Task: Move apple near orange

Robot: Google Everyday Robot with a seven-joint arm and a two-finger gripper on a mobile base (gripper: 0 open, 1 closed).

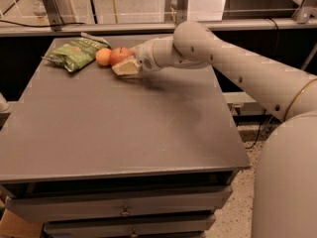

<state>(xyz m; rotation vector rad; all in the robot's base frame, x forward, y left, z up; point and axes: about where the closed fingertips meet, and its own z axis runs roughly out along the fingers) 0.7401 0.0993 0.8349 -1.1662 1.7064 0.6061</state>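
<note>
The red apple [119, 54] with a short dark stem sits at the table's far left part. It touches the smaller orange [103, 57] on its left. My gripper [127, 66] reaches in from the right on the long white arm [223, 63]. It is right against the apple's front right side and hides part of it. Apple and orange both appear to rest on the grey tabletop [124, 123].
A green chip bag [77, 53] lies just left of the orange at the far left corner. A rail and glass panels run behind the table. Drawers [124, 209] sit below the front edge. The robot's white body [287, 182] stands at the right.
</note>
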